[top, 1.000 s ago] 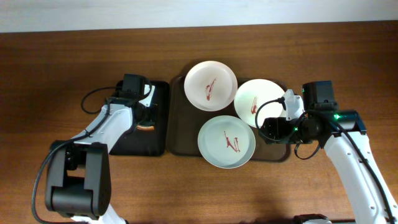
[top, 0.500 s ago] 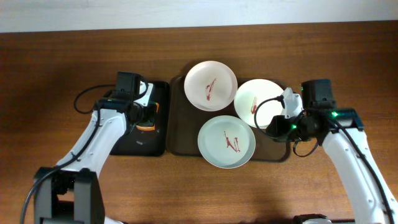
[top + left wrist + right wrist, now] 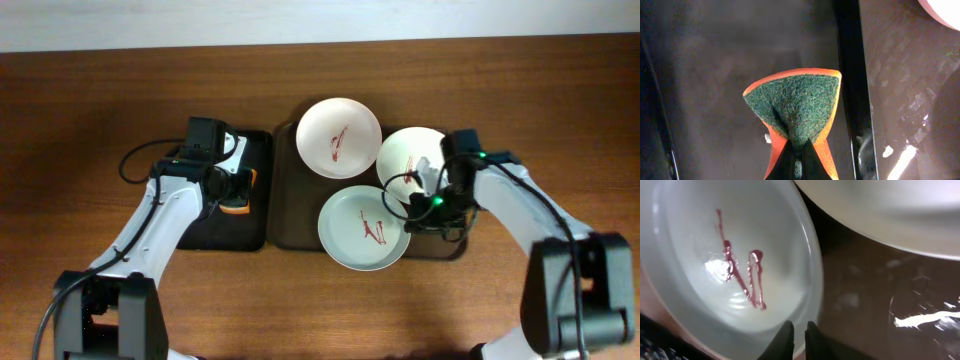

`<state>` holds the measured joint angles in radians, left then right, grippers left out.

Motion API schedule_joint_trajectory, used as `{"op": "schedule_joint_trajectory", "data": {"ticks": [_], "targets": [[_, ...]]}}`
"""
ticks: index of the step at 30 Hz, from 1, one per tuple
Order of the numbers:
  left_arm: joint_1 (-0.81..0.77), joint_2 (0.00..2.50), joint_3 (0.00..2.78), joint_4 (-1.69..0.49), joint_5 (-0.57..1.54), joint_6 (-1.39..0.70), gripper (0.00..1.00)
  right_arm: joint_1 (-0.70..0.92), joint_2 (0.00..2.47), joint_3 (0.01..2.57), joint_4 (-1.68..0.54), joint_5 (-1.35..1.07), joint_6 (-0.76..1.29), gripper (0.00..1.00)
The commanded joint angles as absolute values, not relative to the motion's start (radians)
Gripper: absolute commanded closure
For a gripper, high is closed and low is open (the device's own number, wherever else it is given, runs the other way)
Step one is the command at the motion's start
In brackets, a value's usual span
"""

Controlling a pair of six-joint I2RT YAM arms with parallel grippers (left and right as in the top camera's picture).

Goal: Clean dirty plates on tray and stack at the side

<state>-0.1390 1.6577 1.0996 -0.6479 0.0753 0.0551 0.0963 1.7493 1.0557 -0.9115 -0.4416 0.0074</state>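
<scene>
Right now the left gripper (image 3: 798, 157) is pinching a folded orange-and-green sponge (image 3: 796, 112), scouring face showing, and is hovering over the narrow black tray (image 3: 225, 232) at 9 o'clock of the brown tray (image 3: 292, 215). All 3 plates are sitting on that brown tray with their red sauce streaks unwiped. The rear plate (image 3: 338, 137) is lying at 12 o'clock, the right plate (image 3: 400, 150) at 2 o'clock and the front plate (image 3: 360, 232) at 6 o'clock, overhanging the near rim. The right gripper (image 3: 797, 339) is reaching in at the front plate's 3 o'clock edge, its jaws standing narrowly apart right at the rim. Whether they are pinching it I cannot tell.

Judging by this, the arms are setting up to steady the front plate for wiping. A good hold is calling for the rim to be seated fully between the fingers before any push, since a shallow plate is likely to skid. The sponge is best arriving flat, green face down, and sweeping toward 9 o'clock, away from the holding fingers, lightly enough that the overhanging plate is not tipping.
</scene>
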Motion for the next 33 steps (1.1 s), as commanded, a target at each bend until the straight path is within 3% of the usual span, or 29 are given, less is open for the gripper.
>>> {"op": "schedule_joint_trajectory", "data": {"ticks": [1,7,9,21,26,33], "targets": [[-0.143,1.641,1.106,-0.649,0.091,0.052,1.00,0.106,1.785,1.048,-0.900,-0.459,0.001,0.89],[-0.143,1.641,1.106,-0.649,0.091,0.037,1.00,0.107,1.785,1.048,-0.886,-0.463,0.001,0.93],[-0.143,1.641,1.106,-0.649,0.091,0.037,1.00,0.106,1.785,1.050,-0.895,-0.483,0.000,0.87],[-0.143,1.641,1.106,-0.649,0.090,0.037,1.00,0.104,1.701,1.216,-1.049,-0.354,-0.013,0.83],[-0.143,1.641,1.106,-0.649,0.090,0.037,1.00,0.104,1.709,1.188,-1.050,-0.226,0.042,0.82],[-0.143,1.641,1.106,-0.648,0.090,0.037,1.00,0.105,1.712,1.083,-0.969,-0.310,0.038,0.77]]}}
